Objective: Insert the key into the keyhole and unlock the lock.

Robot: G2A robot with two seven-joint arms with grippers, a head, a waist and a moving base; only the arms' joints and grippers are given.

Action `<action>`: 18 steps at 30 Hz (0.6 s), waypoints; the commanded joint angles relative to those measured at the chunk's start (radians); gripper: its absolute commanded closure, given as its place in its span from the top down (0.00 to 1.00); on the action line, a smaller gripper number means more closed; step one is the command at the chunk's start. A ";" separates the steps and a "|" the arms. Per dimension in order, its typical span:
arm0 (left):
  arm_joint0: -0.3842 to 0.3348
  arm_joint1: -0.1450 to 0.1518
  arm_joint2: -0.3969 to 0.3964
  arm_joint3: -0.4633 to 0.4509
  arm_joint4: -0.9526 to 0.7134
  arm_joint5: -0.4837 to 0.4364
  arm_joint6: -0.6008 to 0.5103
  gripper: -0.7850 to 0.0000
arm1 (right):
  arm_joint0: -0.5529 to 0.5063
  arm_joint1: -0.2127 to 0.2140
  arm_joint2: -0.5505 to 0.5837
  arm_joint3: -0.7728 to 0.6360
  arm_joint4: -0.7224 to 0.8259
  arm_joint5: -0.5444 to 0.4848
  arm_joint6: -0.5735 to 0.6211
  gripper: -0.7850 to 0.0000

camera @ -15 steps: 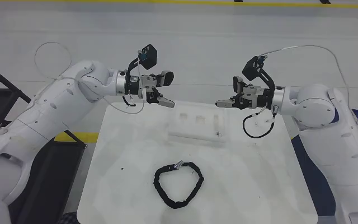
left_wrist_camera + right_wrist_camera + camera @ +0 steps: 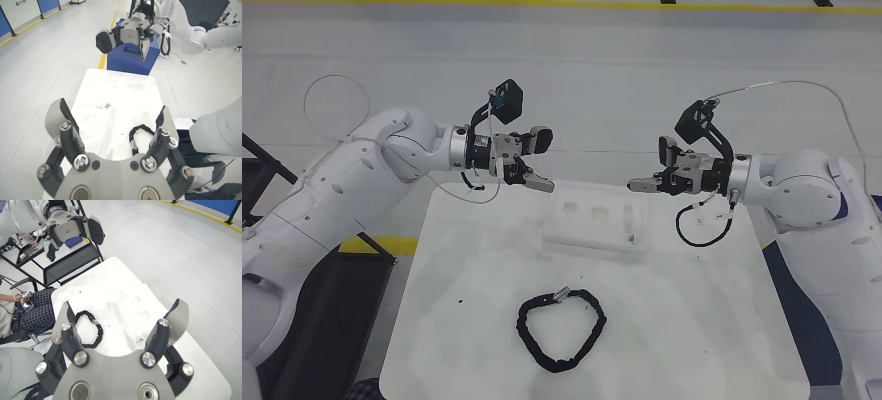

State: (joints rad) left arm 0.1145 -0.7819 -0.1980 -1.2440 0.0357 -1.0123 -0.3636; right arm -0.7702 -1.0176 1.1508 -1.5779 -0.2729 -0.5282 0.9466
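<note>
Black fabric covers the lock (image 2: 525,335), a cable curled into a closed loop that lies flat on the near half of the white surface (image 2: 462,330). Its silver metal end (image 2: 560,295) sits on the far side of the loop. The keyhole itself is too small to make out. Beyond the lock, apart from it, lies a white tray (image 2: 587,240) with a few rectangular recesses. The small silver key (image 2: 634,238) lies at the tray's end nearer the right arm, well apart from the lock and touched by neither arm. The left claw (image 2: 542,162) hangs in the air over the far left edge of the surface, its two fingers spread wide apart with nothing between them. The right claw (image 2: 650,168) hangs opposite it over the far right part of the surface, just beyond the tray's key end, its fingers likewise parted and bare. The two claws face each other across the tray.
</note>
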 commanded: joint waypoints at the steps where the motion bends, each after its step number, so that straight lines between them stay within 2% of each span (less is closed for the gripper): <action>1: 0.000 0.000 0.000 0.000 0.000 0.000 0.000 1.00 | -0.014 0.000 -0.004 0.010 -0.012 0.022 -0.020 1.00; 9: 0.000 0.000 0.000 0.000 0.000 0.000 0.000 1.00 | -0.001 -0.008 -0.054 0.121 -0.054 0.127 -0.003 1.00; 18: 0.000 0.000 0.000 0.000 0.000 0.000 0.000 1.00 | 0.058 -0.043 -0.202 0.238 -0.115 0.298 0.080 1.00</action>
State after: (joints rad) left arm 0.1145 -0.7819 -0.1980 -1.2440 0.0357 -1.0123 -0.3636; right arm -0.7224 -1.0541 0.9729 -1.3625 -0.3827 -0.2551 1.0090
